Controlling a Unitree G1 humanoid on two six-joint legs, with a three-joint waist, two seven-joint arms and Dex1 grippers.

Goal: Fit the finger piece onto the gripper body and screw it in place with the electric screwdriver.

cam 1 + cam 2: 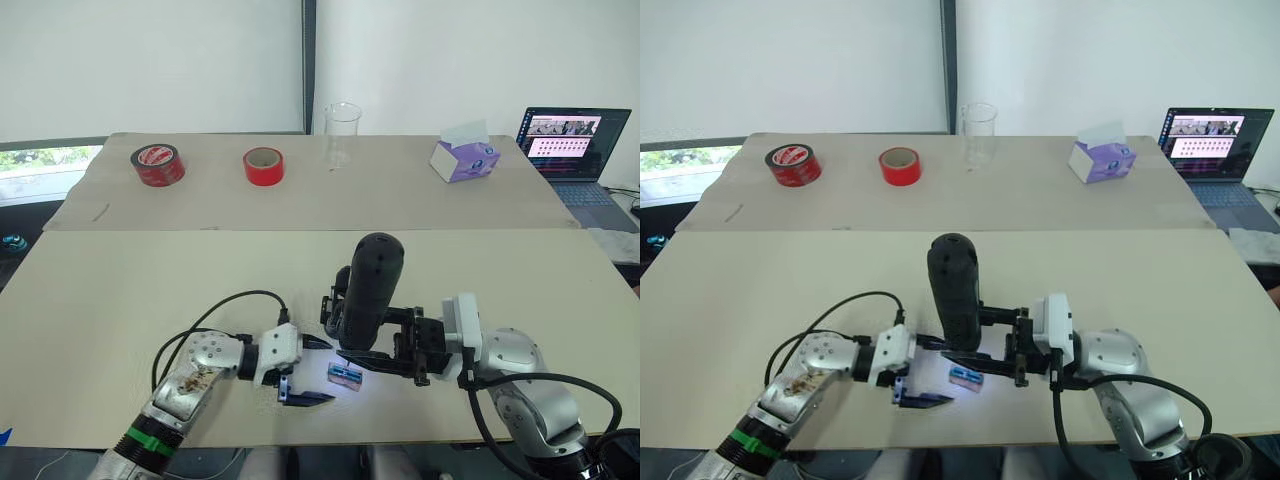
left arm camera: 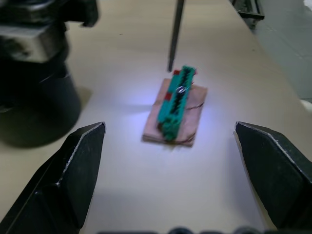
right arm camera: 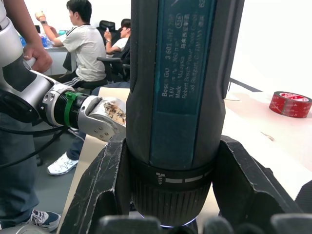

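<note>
Electric screwdriver (image 1: 368, 290) upright; tape rolls (image 1: 264, 166), beaker (image 1: 341, 133) well behind.

Your screwdriver stands over the small block, mid-table.
The electric screwdriver (image 1: 368, 290) rises upright in your right gripper (image 1: 385, 352), its bit above the small block (image 1: 346, 374) lying on the table (image 1: 120, 300). Your left gripper (image 1: 305, 372) sits just left of that block, fingers either side.

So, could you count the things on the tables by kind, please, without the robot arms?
Tape rolls: 2
Glass beaker: 1
Tissue box: 1
Laptop: 1
Electric screwdriver: 1
Small green-and-brown block: 1
Total: 7
</note>
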